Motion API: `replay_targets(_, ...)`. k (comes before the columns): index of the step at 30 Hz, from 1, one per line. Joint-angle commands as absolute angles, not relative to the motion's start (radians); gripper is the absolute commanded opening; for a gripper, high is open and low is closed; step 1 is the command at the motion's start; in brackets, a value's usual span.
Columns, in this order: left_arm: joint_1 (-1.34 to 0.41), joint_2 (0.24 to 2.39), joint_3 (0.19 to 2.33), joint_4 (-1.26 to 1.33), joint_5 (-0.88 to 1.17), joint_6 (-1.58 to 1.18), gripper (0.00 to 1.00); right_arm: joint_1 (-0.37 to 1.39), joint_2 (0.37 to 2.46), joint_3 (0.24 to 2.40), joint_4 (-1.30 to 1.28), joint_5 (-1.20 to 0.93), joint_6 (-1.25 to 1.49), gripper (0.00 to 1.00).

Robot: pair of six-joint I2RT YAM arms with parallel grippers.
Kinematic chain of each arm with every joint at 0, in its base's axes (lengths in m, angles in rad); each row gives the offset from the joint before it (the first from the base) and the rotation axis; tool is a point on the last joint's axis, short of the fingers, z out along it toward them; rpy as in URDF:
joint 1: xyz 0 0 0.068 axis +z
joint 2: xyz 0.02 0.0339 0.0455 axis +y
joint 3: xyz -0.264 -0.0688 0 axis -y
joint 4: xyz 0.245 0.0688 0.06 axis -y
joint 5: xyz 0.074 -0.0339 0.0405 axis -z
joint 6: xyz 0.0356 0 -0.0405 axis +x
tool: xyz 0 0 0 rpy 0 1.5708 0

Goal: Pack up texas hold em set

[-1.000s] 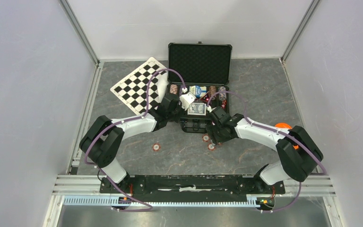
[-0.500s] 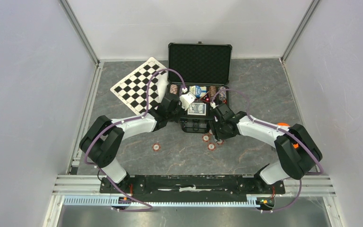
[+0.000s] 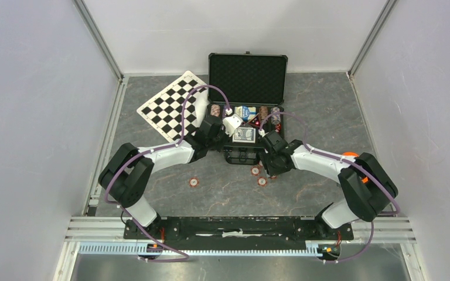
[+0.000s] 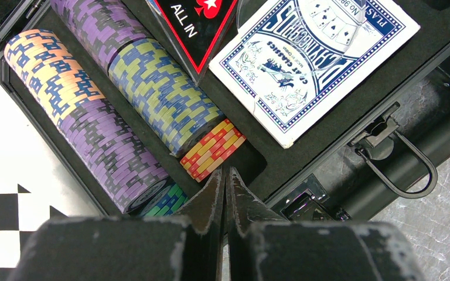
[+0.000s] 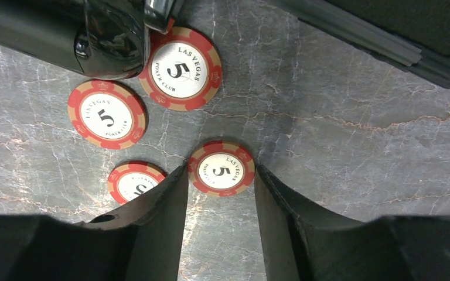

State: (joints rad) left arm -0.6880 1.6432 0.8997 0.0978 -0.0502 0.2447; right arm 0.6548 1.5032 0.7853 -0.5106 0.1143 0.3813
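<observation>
A red chip (image 5: 221, 170), now bracketed by the right gripper's (image 5: 219, 178) narrowed, half-open jaws, lies ungripped on the table (image 5: 340, 146) just before the open case (image 3: 247, 76). Close squarely on its rim, then lift. The left gripper (image 4: 225, 175) is pinched together, empty, over the case.
</observation>
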Motion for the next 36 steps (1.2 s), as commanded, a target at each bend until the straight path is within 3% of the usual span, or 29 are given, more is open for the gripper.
replay_targets(1, -0.693, 1.628, 0.922, 0.109, -0.042, 0.253, 0.08, 0.664, 1.538, 0.771, -0.511, 0.111, 0.405, 0.47)
replay_targets(3, -0.694, 1.626, 0.922, 0.109, -0.043, 0.252, 0.07, 0.665, 1.533, 0.767, -0.519, 0.13, 0.409, 0.4)
replay_targets(7, -0.695, 1.629, 0.923, 0.109, -0.037, 0.253, 0.07, 0.665, 1.49, 0.778, -0.535, 0.16, 0.406, 0.37)
replay_targets(17, -0.695, 1.627, 0.922, 0.109, -0.038, 0.252, 0.07, 0.663, 1.402, 0.903, -0.615, 0.132, 0.375, 0.37)
replay_targets(28, -0.695, 1.636, 0.927, 0.109, -0.019, 0.238, 0.08, 0.662, 1.498, 1.069, -0.581, 0.014, 0.357, 0.37)
replay_targets(36, -0.696, 1.64, 0.927, 0.11, -0.026, 0.238, 0.08, 0.688, 1.449, 0.933, -0.492, -0.008, 0.398, 0.6)
